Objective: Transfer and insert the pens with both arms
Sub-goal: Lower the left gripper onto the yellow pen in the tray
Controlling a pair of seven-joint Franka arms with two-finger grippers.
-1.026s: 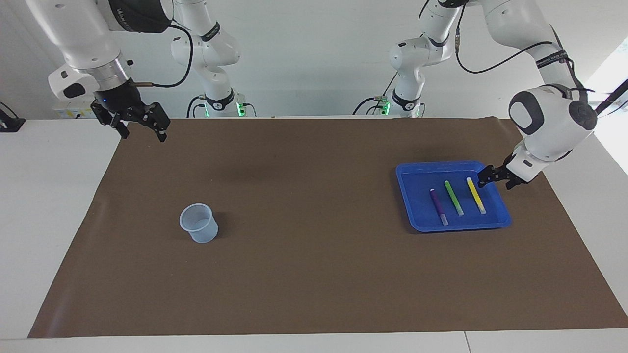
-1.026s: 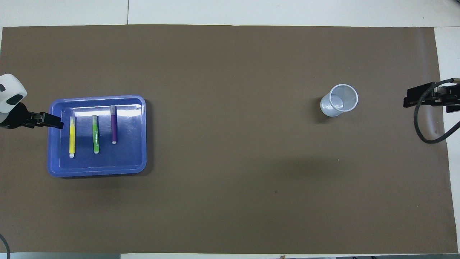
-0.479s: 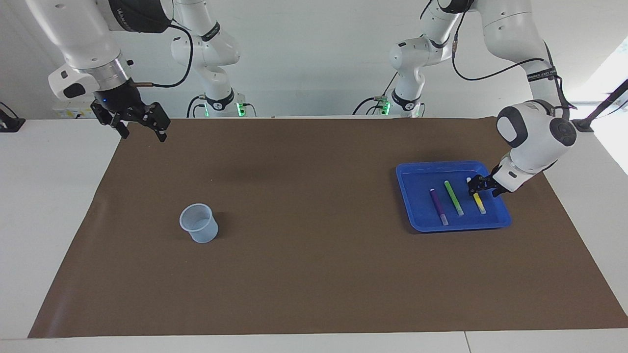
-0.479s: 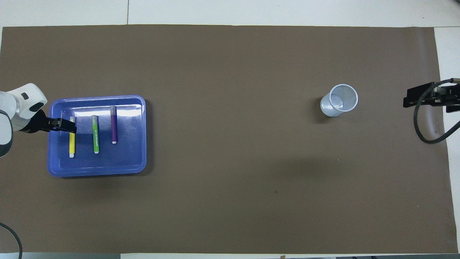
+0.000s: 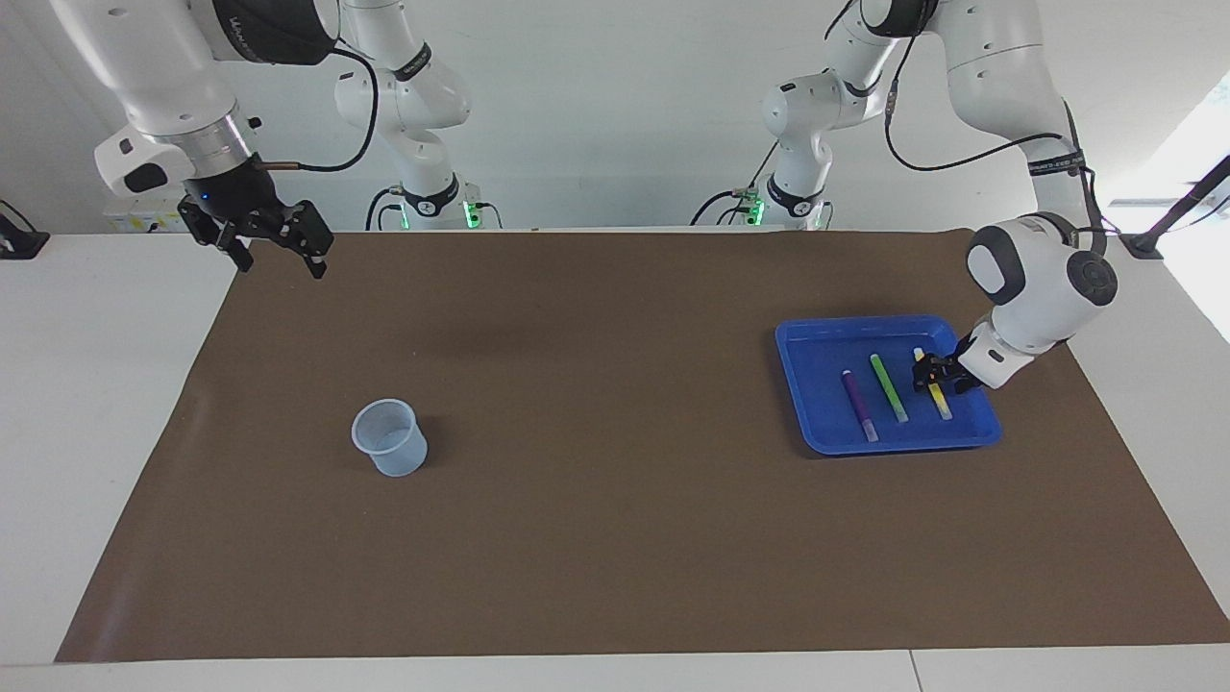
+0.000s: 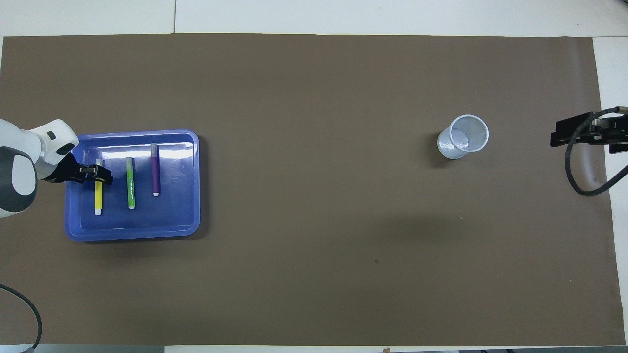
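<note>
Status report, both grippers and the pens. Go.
Left gripper down on yellow pen in blue tray. Right gripper open, waiting above the mat's right edge. Green pen, purple pen untouched. Cup unobstructed.

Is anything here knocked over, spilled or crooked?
Nothing stands out. The yellow, green and purple marker pens lie side by side in the blue plastic tray, and the translucent plastic cup stands upright.

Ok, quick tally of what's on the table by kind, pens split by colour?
yellow pen: 1
green pen: 1
purple pen: 1
blue tray: 1
clear cup: 1
Total: 5
</note>
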